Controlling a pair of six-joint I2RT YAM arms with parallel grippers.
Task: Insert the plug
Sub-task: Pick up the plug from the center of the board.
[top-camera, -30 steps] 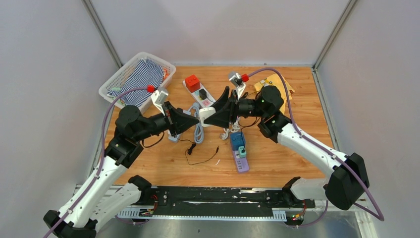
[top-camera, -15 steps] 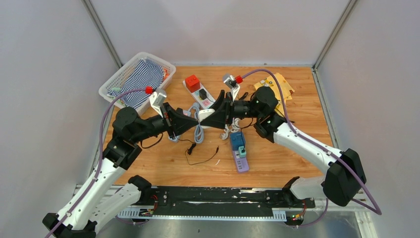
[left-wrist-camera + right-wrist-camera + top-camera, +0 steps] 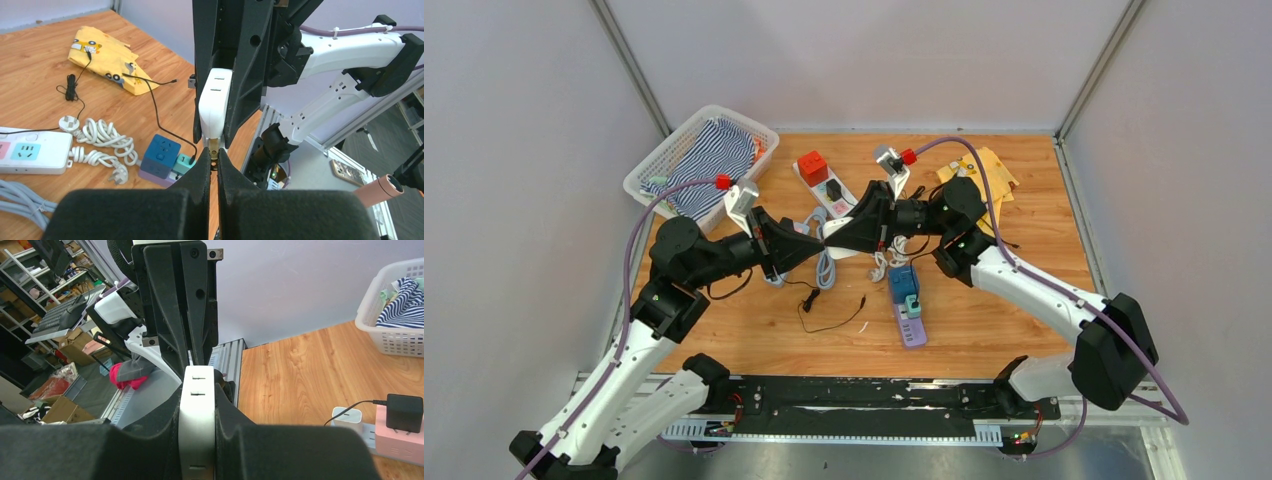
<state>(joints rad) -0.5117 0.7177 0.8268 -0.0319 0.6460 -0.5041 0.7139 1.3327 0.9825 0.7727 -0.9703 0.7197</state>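
Left fingers (image 3: 201, 172): closed, pinched on the brass prong (image 3: 214, 146) at the lower end of the white plug (image 3: 216, 102).
Right fingers (image 3: 235, 440): pressed against both flanks of the plug body; a grip is judged to be made.
Plug position: held in mid-air at the centre of the top view, above the tabletop (image 3: 744, 340).
Step in hand: a handover is judged. One grip should be released only once the other is firm, with the prongs left free for the power strip (image 3: 822, 195).
Arm pose: both arms are reached inward, wrists nose to nose and roughly level.
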